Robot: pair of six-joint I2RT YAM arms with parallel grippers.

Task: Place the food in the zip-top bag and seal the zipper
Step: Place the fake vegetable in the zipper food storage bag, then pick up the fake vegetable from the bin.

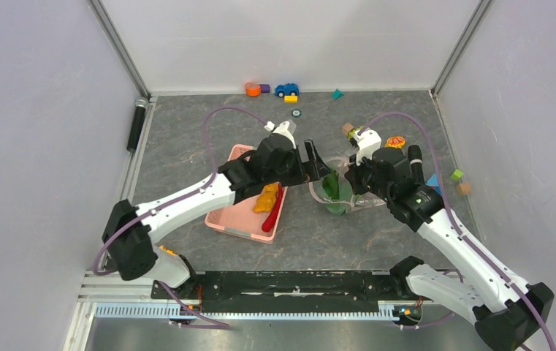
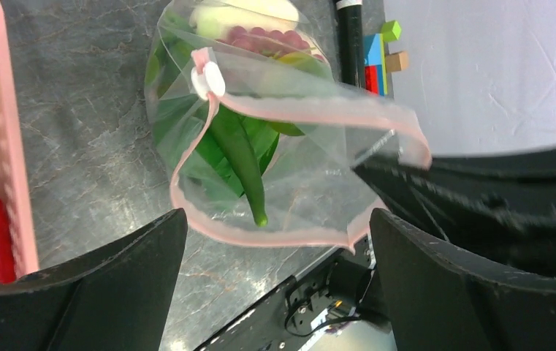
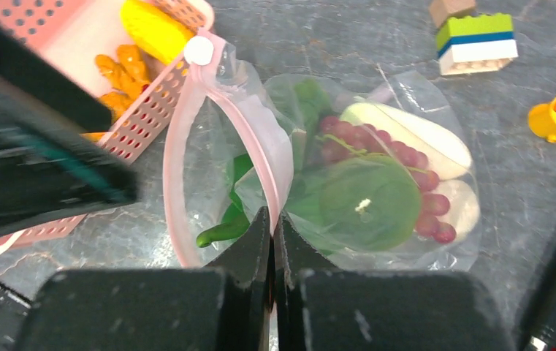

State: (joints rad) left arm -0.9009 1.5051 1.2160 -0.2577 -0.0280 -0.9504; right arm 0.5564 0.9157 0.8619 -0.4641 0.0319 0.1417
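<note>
Grey table point(image 1: 187, 124) | left pincer point(image 2: 276, 219) released | right pincer point(image 3: 273, 219) pinching zip-top bag point(image 3: 318, 168) rim

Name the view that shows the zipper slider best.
Left wrist: the slider sits large and unobstructed on the pink rim of the bag. The right wrist view shows it smaller, beside the basket. The top view leaves it too small to find.

**Bag open, partly filled**

The clear zip-top plastic bag point(image 3: 421, 91) lies just beside the pink slotted basket point(image 1: 238, 216), its mouth gaping. Its pinkish zipper strip point(image 2: 333, 110) is unsealed, with the white slider tab point(image 2: 209, 80) at one end. Inside are white-stalked bok choy point(image 3: 421, 135), red-purple grapes point(image 3: 373, 139), a round green piece point(image 3: 366, 197) and a long green pepper point(image 2: 242, 157). A red chili point(image 1: 275, 208) and an orange piece point(image 1: 266, 197) lie in the basket.
</note>
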